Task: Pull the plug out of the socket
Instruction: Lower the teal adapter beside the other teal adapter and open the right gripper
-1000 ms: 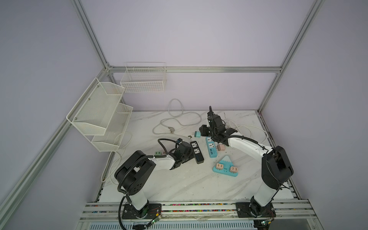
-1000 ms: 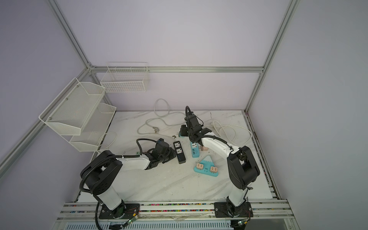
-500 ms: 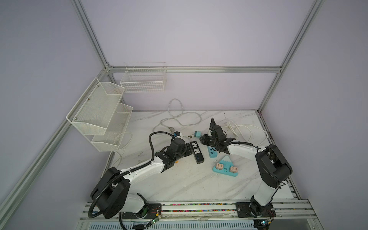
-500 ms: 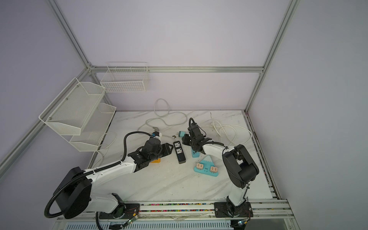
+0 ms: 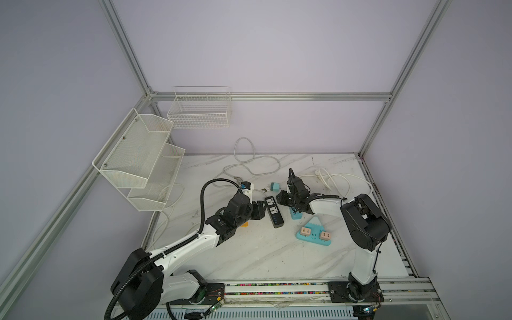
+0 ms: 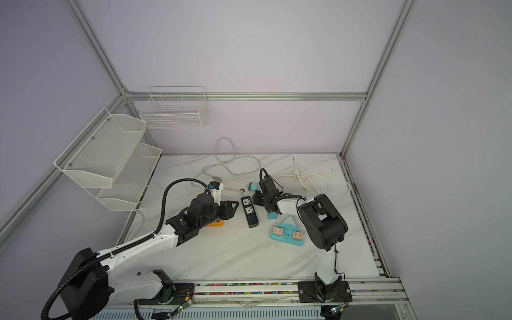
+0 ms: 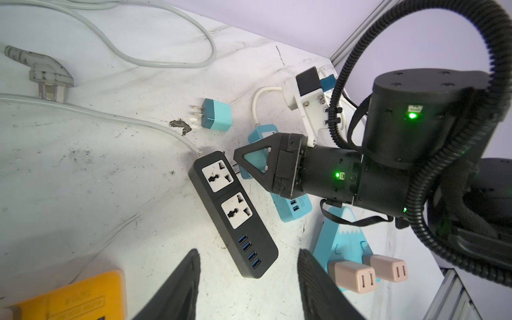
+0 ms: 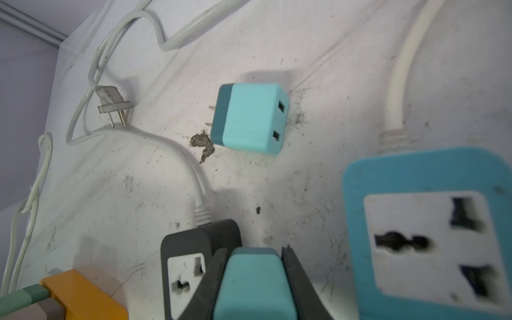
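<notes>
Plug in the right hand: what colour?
Plug: two-tone teal, clearest in right wrist view.

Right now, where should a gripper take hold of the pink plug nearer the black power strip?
Probably grip the pink plug by its two flat sides facing the peak and base of the blue mountain-shaped socket, coming straight down. It stands upright out of the flat-lying socket, and the other pink plug sits close beside it, so those sides look freest.

A white wire basket point(image 5: 199, 110) is hung on the back wall, and a two-tier white mesh shelf point(image 5: 138, 155) is mounted on the left wall. On the white marble tabletop point(image 5: 249, 255), a teal triangular socket block point(image 5: 314, 225) is seen with two pale pink cube adapters point(image 5: 305, 230) seated side by side on it. A flat orange box point(image 7: 69, 293) is seen only in part.
</notes>
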